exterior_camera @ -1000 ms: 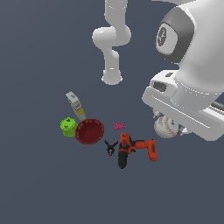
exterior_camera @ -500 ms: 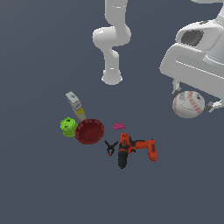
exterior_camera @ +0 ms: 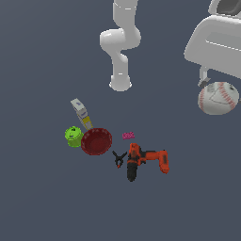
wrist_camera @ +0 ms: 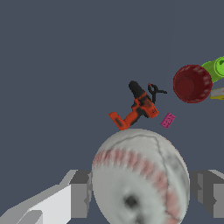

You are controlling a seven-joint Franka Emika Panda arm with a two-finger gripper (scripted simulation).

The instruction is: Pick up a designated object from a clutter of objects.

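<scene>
Dark grey-blue flat ground fills the scene, and the arm's white base column [exterior_camera: 120, 82] stands at its far side. The gripper [wrist_camera: 140, 192] is raised well above the ground at the exterior view's right, with its two fingers [wrist_camera: 78, 192] closed against opposite sides of the white baseball [exterior_camera: 218, 98], which sits clamped between them and clear of the ground. In the wrist view the baseball's red stitching curves across its grey-white surface, and no writing or brand mark is legible on it. The other items lie below and well apart from the ball. The orange-black drill [exterior_camera: 141, 161] lies on its side, with the black clamp [exterior_camera: 119, 159] just beside its dark nose and the pink bit [exterior_camera: 128, 136] near it. The dark red bowl [exterior_camera: 96, 141] sits upright, touching or nearly touching the green cup [exterior_camera: 73, 136], with the grey-yellow box [exterior_camera: 81, 113] behind them. No label on these items is readable.
</scene>
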